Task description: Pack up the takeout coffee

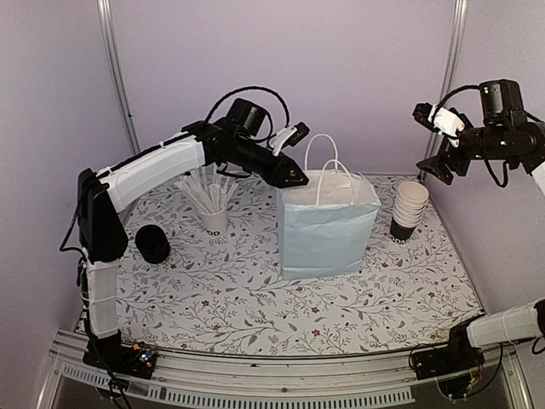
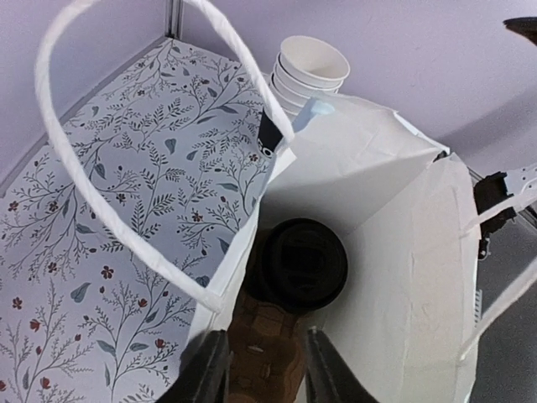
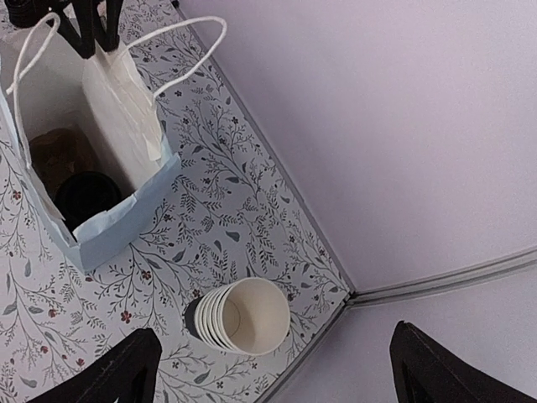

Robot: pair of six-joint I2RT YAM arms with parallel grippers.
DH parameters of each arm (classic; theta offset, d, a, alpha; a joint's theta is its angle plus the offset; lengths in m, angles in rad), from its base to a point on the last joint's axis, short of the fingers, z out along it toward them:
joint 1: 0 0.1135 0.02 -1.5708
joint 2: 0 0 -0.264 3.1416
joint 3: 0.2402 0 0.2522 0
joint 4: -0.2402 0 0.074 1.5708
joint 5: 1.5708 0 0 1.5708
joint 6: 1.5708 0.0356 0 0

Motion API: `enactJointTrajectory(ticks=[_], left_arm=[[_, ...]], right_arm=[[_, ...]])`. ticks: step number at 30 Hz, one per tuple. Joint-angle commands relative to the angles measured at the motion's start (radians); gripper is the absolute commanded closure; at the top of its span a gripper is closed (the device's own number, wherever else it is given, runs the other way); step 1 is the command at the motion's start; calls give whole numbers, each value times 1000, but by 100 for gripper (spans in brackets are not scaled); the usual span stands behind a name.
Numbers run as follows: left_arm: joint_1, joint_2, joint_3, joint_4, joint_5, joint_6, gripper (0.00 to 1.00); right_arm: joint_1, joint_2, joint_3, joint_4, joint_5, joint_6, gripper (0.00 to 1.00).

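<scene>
Two black fingers of the left gripper [image 2: 264, 336] fill the bottom edge of the left wrist view, standing partly apart with nothing pinched between them. They hover at the mouth of the bag. Directly below them, down on the bag's floor, sits the brown carrier [image 3: 54, 151], its moulded pulp rough and mottled. One hole holds the lidded cup [image 2: 298, 264], upright, its round black lid ringed with a raised rim and a shallow sunken centre. Only bare pulp shows on the carrier's other side.

Around these stand the smooth white inner walls of the paper bag [image 1: 328, 230], pale blue outside, creased at its folded sides and upright near the middle of the table. Its thin white cord handles [image 2: 75, 168] arch above the mouth.

Just beside the bag on its right, apart from it, is a stack of cups [image 1: 409, 209], nested, mostly white outside, black with white lettering only at the bottom, and white inside. On the bag's left a white cup of straws [image 1: 213, 217] fans out its white sticks. Further left lies a short black cylinder [image 1: 153, 243], too dark to identify.

All rest on a tablecloth [image 1: 238, 298] printed with grey leafy sprigs and small red flowers.

High at the right, the right gripper [image 3: 275, 332] hangs with its fingers spread wide, holding nothing.
</scene>
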Motion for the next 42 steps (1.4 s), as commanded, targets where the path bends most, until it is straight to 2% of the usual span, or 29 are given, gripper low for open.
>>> enactJointTrajectory(ticks=[1, 3, 9, 15, 17, 21, 29, 35, 42], left_arm=[[18, -9, 16, -7, 35, 19, 75], [19, -13, 14, -6, 37, 25, 82], [17, -51, -7, -6, 39, 30, 88], [20, -176, -102, 20, 5, 40, 99], [20, -239, -163, 35, -42, 38, 99], [37, -364, -309, 58, -191, -12, 93], [103, -576, -624, 124, -438, -172, 91], [184, -671, -781, 208, -541, -271, 88], [259, -797, -886, 237, -567, -374, 90]], right_arm=[[-117, -82, -169, 48, -148, 62, 1], [-154, -123, -244, 70, -179, 76, 1], [-219, -185, -379, 103, -256, 106, 1], [-231, -204, -512, 169, -350, 162, 1], [-231, -225, -581, 219, -394, 199, 1], [-231, -259, -740, 334, -461, 267, 1], [-238, -311, -973, 568, -435, 363, 1], [-238, -310, -984, 601, -424, 387, 1], [-238, -318, -989, 599, -438, 369, 1]])
